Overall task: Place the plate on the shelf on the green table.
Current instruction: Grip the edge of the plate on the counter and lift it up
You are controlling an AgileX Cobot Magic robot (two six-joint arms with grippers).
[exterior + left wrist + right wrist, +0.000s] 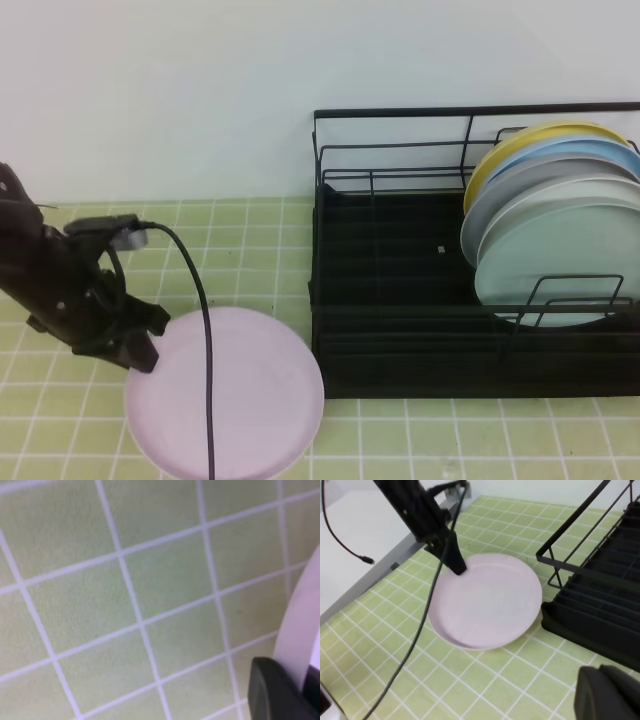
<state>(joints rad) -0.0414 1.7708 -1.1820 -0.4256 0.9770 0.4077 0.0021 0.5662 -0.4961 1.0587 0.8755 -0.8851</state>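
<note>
Plate [235, 400], pale pink, lies flat on the green table [420, 440] just left of the black wire dish rack [400, 300], its right rim close to the rack's front-left corner but apart from it. Left gripper [143, 357] is at the plate's upper-left rim, fingers pinched together on the edge. A black cable [205, 330] hangs across the plate top. Inside the rack, right end: a stack of leaning plates, mint-green plate [560, 260] in front, grey, blue and yellow behind. Left part of the rack is free of plates.

Left wrist view: mostly green tile, the plate's rim [300, 635] curves in at right, one dark fingertip [272, 690] against its edge. Grip looks shallow, only the lip is caught.

Right wrist view: plate [485, 600] seen whole, left of the rack's corner [590, 580]; left gripper [455, 562] clamped on its far-left rim. Right gripper [607, 692] shows only as a dark blob at the lower right; jaws unreadable in the pictures, taken as shut, holding nothing visible.

Risks, as judged: thin edge pinch on a wide flat plate, so on lifting, the weight could lever it out of the fingers and drop it onto the tiles. Plate sits near the rack, so a swing could knock its rim on the rack's front rail or raised wire. Dangling cable may drag across the plate or snag. A tilt wrong for the dividers could bump the stacked plates.
</note>
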